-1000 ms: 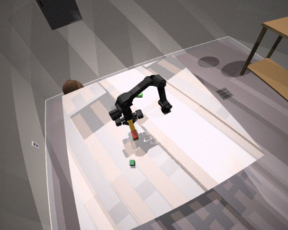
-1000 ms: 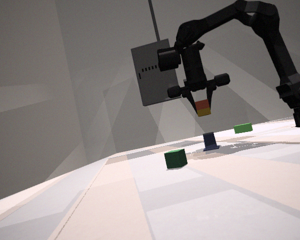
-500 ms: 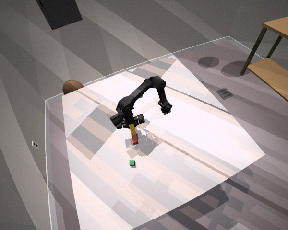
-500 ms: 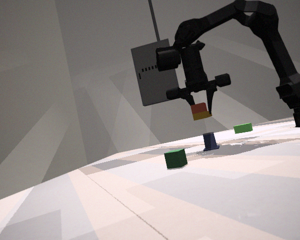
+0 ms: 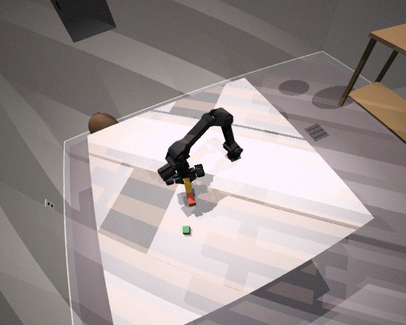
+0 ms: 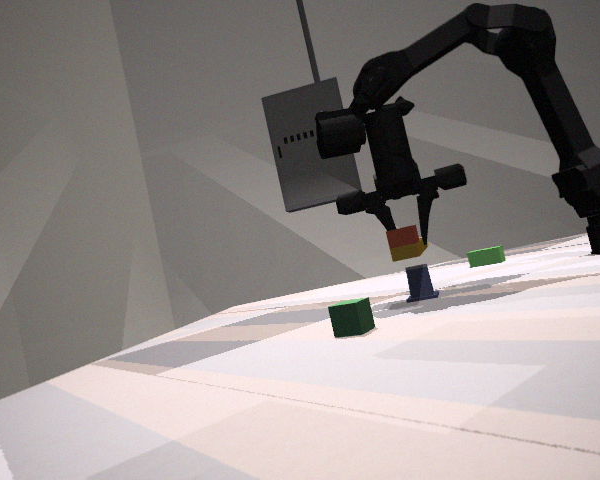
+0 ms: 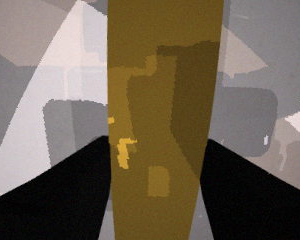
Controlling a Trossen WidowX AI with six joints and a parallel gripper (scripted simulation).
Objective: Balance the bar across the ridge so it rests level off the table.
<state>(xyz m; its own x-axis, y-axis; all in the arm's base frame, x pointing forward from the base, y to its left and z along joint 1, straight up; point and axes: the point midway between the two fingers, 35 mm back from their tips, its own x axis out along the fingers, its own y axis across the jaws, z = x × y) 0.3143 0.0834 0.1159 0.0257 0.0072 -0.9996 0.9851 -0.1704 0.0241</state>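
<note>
The bar point(image 5: 188, 192) point(image 6: 404, 242) point(image 7: 166, 94) is yellow with a red end. My gripper point(image 5: 185, 178) point(image 6: 408, 235) point(image 7: 156, 148) is shut on its yellow part and holds it in the air, clear of the table. The ridge point(image 6: 420, 283) is a small dark blue wedge standing on the table right below the bar's red end, with a gap between them. In the top view the bar almost hides the ridge. In the wrist view the bar runs straight up the frame between my two black fingers.
One green cube point(image 5: 186, 229) point(image 6: 351, 317) lies on the table in front of the ridge, and a second green block point(image 6: 485, 256) lies behind it near the arm's base. A grey box point(image 6: 310, 144) hangs behind. A wooden shelf point(image 5: 388, 101) stands off the table's far right.
</note>
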